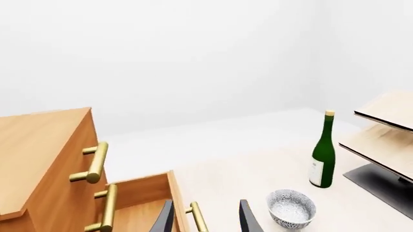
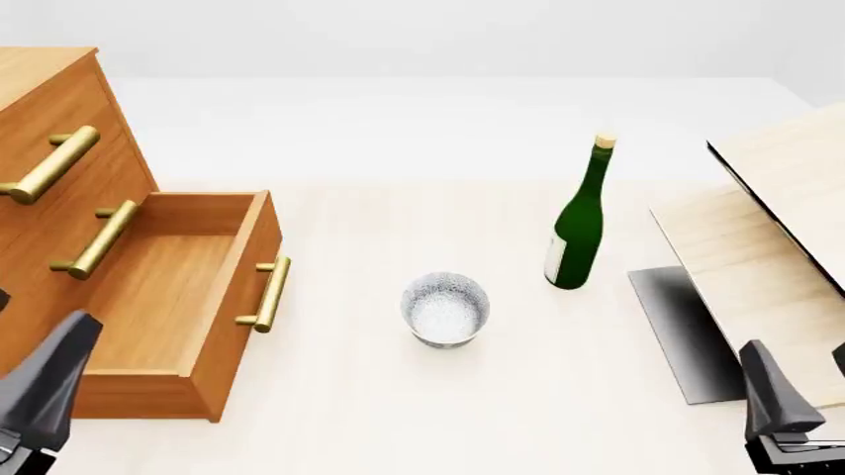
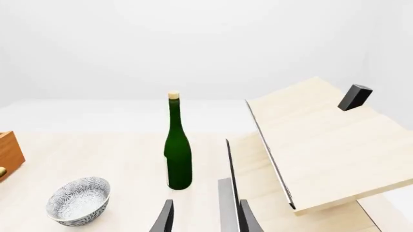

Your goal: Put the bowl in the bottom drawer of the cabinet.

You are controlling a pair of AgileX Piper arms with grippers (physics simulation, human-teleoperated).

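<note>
Front view, bowl: sat upright on table, right of the pulled-out bottom drawer, left of bottle.
Left gripper: empty, fingers spread, near-left of bowl.
Right gripper: empty, fingers parted, near-right of bowl.

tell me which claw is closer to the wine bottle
Right. The right claw sits near-right of the wine bottle; the left claw is far across, beside the bottom drawer.

cabinet left; bottom drawer open; bowl centre; bottle right
</note>
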